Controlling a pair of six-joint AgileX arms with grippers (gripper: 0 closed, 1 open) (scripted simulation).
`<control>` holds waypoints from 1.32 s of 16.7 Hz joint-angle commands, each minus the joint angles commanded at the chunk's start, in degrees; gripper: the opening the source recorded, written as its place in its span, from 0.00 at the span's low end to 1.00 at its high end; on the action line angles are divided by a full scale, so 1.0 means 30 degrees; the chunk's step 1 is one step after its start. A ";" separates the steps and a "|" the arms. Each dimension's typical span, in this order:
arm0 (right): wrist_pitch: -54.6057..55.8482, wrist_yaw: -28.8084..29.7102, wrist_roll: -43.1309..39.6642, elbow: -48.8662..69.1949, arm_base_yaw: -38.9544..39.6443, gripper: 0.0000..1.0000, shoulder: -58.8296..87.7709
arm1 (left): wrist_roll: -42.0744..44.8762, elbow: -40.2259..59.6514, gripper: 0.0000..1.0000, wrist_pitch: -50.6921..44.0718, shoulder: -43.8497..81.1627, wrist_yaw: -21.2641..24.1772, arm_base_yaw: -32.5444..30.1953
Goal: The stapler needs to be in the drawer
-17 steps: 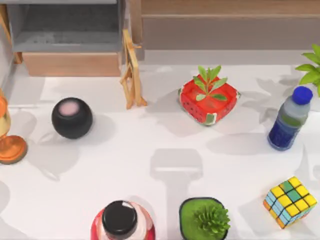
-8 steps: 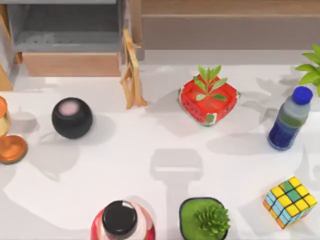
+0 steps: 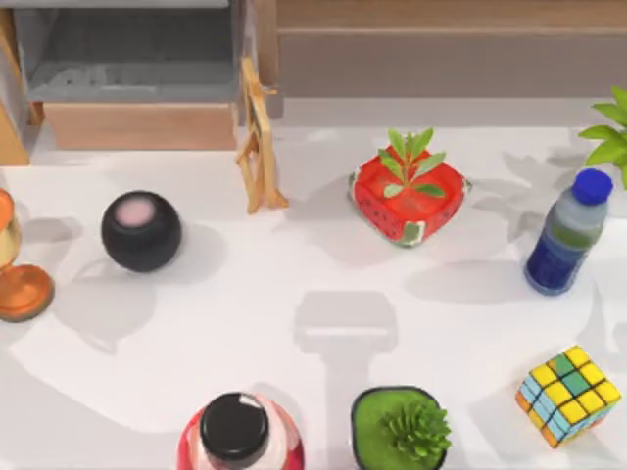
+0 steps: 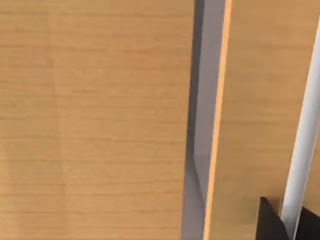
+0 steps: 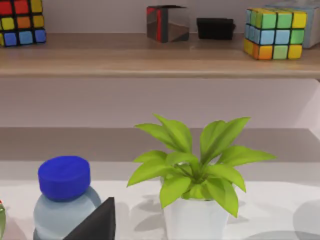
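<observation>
Open drawer (image 3: 137,125) at 11 o'clock; where the stapler lies cannot be told.
Its grey interior faces up behind one tan front panel. On the white table (image 3: 294,284): one black ball (image 3: 141,231) at 9, one watermelon-patterned planter (image 3: 408,199) at 1, one bottle (image 3: 566,235) at 3, one Rubik's cube (image 3: 567,395) at 4, one succulent pot (image 3: 400,428) at 6. Left gripper (image 4: 272,225) faces wood; right gripper (image 5: 97,222) nears the bottle; neither's grip can be told.

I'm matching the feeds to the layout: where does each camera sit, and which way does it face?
Top view: above the table, looking down on the open drawer and watermelon-patterned planter; no arm visible.
Left wrist view: close against tan wood panels; a dark part at the corner.
Right wrist view: low, facing a shelf.
Shared: the blue-capped bottle in top and right wrist views.
</observation>
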 joint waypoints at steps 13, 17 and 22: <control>0.0000 0.0000 0.0000 0.0000 0.0000 1.00 0.0000 | -0.0058 0.5354 0.00 -0.2801 0.2421 -0.1234 -0.1302; 0.0000 0.0000 0.0000 0.0000 0.0000 1.00 0.0000 | -0.0058 0.5354 0.23 -0.2801 0.2421 -0.1234 -0.1302; 0.0000 0.0000 0.0000 0.0000 0.0000 1.00 0.0000 | -0.0058 0.5354 0.60 -0.2801 0.2421 -0.1234 -0.1302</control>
